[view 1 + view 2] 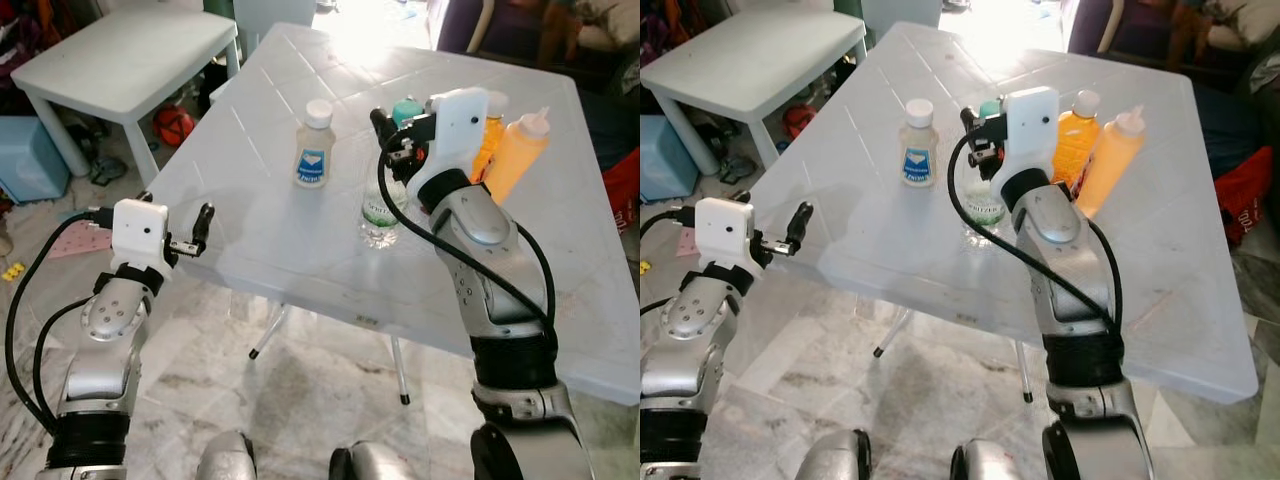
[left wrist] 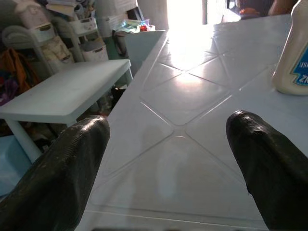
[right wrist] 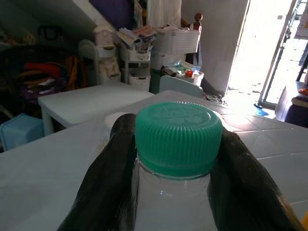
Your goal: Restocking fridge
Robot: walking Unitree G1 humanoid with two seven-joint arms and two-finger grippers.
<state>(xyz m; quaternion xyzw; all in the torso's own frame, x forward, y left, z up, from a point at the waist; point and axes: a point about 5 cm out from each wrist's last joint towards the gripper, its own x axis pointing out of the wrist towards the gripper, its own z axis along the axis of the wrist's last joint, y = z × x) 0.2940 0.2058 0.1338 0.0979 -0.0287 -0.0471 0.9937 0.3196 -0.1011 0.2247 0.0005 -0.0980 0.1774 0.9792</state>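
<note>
R arm is bent up from the elbow, forearm rising over the desk (image 1: 260,250), wrist tipped fwd so the right hand (image 3: 175,168) sits at the neck of the water bottle (image 1: 381,215). In the R wrist view both black fingers (image 3: 108,178) press the bottle's sides just under the green cap (image 3: 178,137) — gripping it. Bottle stands upright near the desk's middle, base on the top.

L arm is held low at the desk's near-left edge, forearm upright, left hand (image 1: 195,235) pointing in toward the desk, level w/ its edge. Its fingers (image 2: 62,173) are spread apart w/ nothing between them, only desk surface beyond.

White bottle (image 1: 314,145) w/ blue label stands left of the water bottle, apart from it. Two orange bottles behind the R wrist: one w/ a nozzle (image 1: 518,155), the other (image 1: 1073,140) partly hidden by the wrist housing in the left eye view. Water bottle's upper half is covered by the hand in the head views; label text too small to read. A small white table (image 1: 120,60) stands far left on the floor.
</note>
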